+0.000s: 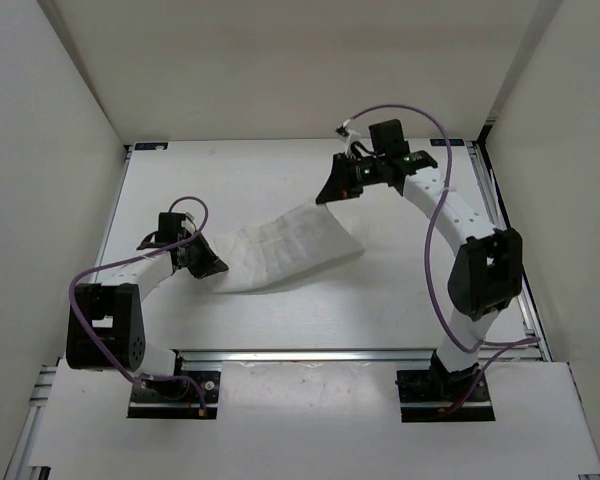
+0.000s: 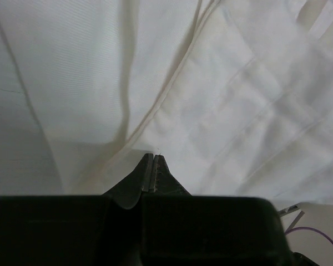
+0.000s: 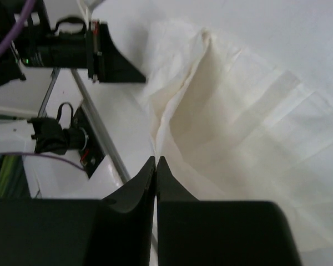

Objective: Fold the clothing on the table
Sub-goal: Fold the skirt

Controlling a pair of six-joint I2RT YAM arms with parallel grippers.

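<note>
Clothing (image 1: 290, 250) lies near the middle of the table (image 1: 280, 320), as a creased white band that runs from the left centre of the top view up toward the upper centre. One end is at your left gripper (image 1: 220, 268) and the other at your right gripper (image 1: 325, 197). On both claws the fingers are pressed together. Each wrist view shows an edge of the fabric going into the tips, so I judge that each one pinches a corner.

The step in hand looks like spreading the cloth out, with the left gripper staying put while the right swings its corner. The pinch is very thin, so keep the left arm nearly still while the right arm moves. Keep the fabric only lightly stretched, because a strong pull can draw it out of the tips. Bring the right corner down low, and open only when the fabric rests flat.

Your left arm is bent low at the lower left, with its forearm reaching to the right. Your right arm makes a high arch from the lower right, and its wrist points down and to the left.
</note>
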